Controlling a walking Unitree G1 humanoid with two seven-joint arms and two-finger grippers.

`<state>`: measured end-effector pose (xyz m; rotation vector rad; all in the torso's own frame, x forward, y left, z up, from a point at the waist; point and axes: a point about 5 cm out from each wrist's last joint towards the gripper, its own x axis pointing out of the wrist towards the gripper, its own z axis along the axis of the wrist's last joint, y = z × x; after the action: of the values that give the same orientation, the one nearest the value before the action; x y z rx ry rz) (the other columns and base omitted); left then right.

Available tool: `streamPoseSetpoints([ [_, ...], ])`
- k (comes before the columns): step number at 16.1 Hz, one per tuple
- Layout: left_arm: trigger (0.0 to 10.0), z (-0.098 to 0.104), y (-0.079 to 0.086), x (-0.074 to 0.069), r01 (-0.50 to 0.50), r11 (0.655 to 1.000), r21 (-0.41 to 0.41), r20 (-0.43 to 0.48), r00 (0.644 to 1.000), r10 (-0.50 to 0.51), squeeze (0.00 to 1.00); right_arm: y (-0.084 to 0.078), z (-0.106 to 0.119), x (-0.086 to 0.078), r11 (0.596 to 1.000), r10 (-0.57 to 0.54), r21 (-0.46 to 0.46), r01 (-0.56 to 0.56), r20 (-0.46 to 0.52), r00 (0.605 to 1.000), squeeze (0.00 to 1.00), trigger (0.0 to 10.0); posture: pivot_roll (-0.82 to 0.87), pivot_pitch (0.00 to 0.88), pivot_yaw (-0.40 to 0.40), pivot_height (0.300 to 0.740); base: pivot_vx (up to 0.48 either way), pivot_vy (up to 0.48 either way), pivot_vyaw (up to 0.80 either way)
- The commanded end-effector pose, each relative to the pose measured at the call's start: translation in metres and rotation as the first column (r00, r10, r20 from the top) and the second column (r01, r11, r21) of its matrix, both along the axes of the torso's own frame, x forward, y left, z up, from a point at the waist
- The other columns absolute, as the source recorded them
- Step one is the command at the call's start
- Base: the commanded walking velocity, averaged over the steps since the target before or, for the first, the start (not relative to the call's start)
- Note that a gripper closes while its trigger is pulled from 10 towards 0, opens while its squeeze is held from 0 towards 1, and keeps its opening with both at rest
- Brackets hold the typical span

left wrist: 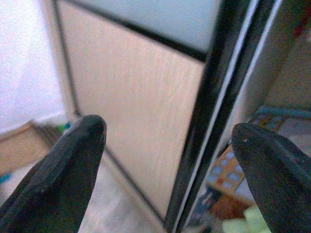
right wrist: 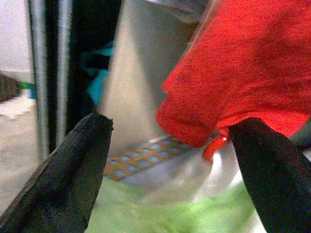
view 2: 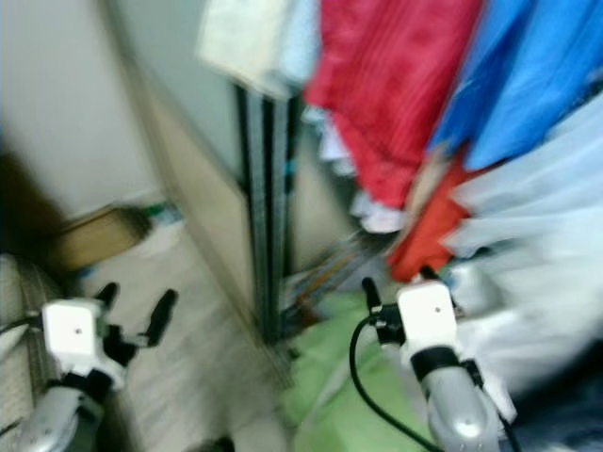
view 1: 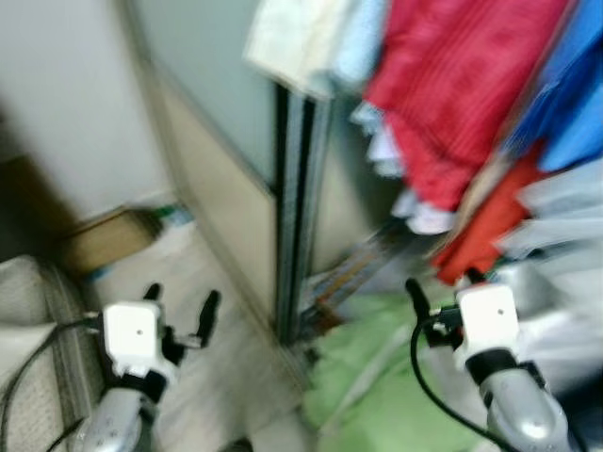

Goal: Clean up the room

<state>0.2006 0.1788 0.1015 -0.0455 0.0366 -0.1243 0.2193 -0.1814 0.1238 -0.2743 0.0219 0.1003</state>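
Both head views are blurred. The left gripper (view 1: 181,311) is held high over the pale floor (view 1: 203,377), in front of a sliding wardrobe door (left wrist: 141,116) with a light wood panel and a dark frame; its jaws stand well apart with nothing between them. The right gripper (view 1: 441,294) is held up before the open wardrobe, jaws also apart and empty, close to the hem of a bright red garment (right wrist: 243,73) that hangs just beyond its fingertips. Higher up hang a dark red ribbed garment (view 1: 452,85), blue clothes (view 1: 565,104) and a cream cloth (view 1: 287,38). A green fabric (view 1: 377,377) lies heaped at the wardrobe's foot, beneath the right gripper, with a patterned flat item (right wrist: 141,162) lying behind it. A cardboard box (view 1: 104,240) sits by the wall at left.
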Motion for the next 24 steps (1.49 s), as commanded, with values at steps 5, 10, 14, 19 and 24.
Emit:
streamPoseSetpoints([
  [5,10.0,0.0,-0.003,-0.001,0.019,1.0,0.005,-0.005,1.0,-0.019,0.0,0.001,0.001,0.005,1.0,-0.01,0.004,0.01,0.002,1.0,0.0,10.0,0.0,0.121,-0.085,0.74,0.0,0.0,0.8],
  [10,10.0,0.002,-0.005,0.002,0.044,0.998,0.051,0.005,0.999,-0.044,0.0,0.004,-0.003,0.013,0.998,-0.042,0.042,0.042,0.017,0.999,0.0,10.0,0.02,0.109,-0.046,0.74,0.0,0.0,0.8],
  [14,10.0,0.008,-0.001,0.013,0.072,0.994,0.083,0.018,0.997,-0.074,0.0,0.01,-0.01,0.018,0.993,-0.092,0.083,0.09,0.029,0.995,0.0,10.0,0.04,0.084,0.015,0.74,0.0,0.0,0.42],
  [19,10.0,0.015,0.003,0.022,0.053,0.993,0.11,0.05,0.997,-0.059,0.0,0.011,-0.01,0.026,0.995,-0.077,0.062,0.074,0.054,0.996,0.0,10.0,0.03,0.092,-0.003,0.74,0.0,0.0,0.19],
  [24,10.0,0.007,-0.014,0.013,0.039,0.996,0.081,0.044,0.998,-0.043,0.0,0.009,-0.007,0.034,0.999,-0.028,0.047,0.025,0.058,0.998,0.0,10.0,0.03,0.102,-0.058,0.74,0.0,0.0,0.8],
])
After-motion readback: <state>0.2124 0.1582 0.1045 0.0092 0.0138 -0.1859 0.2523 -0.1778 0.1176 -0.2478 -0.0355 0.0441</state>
